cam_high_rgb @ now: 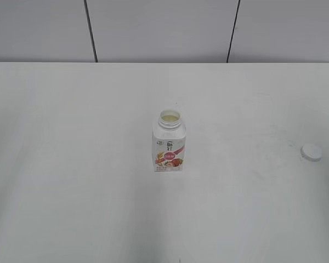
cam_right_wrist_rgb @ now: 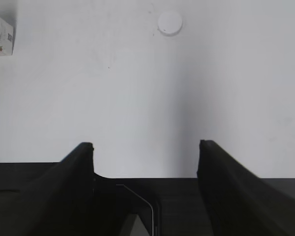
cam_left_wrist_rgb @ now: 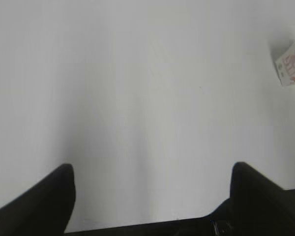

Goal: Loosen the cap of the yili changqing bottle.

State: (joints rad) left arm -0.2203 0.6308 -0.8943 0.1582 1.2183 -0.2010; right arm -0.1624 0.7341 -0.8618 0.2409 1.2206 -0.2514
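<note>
The yili changqing bottle [cam_high_rgb: 169,142] stands upright in the middle of the white table with its threaded neck open and no cap on it. The white round cap [cam_high_rgb: 311,152] lies flat on the table far to the right of the bottle. The bottle's lower part shows at the right edge of the left wrist view [cam_left_wrist_rgb: 291,63] and at the top left of the right wrist view [cam_right_wrist_rgb: 1,34]. The cap also shows in the right wrist view [cam_right_wrist_rgb: 169,22]. My left gripper [cam_left_wrist_rgb: 152,169] is open and empty. My right gripper [cam_right_wrist_rgb: 146,145] is open and empty. Neither arm shows in the exterior view.
The white table [cam_high_rgb: 71,181] ends at a grey panelled wall [cam_high_rgb: 159,27] behind.
</note>
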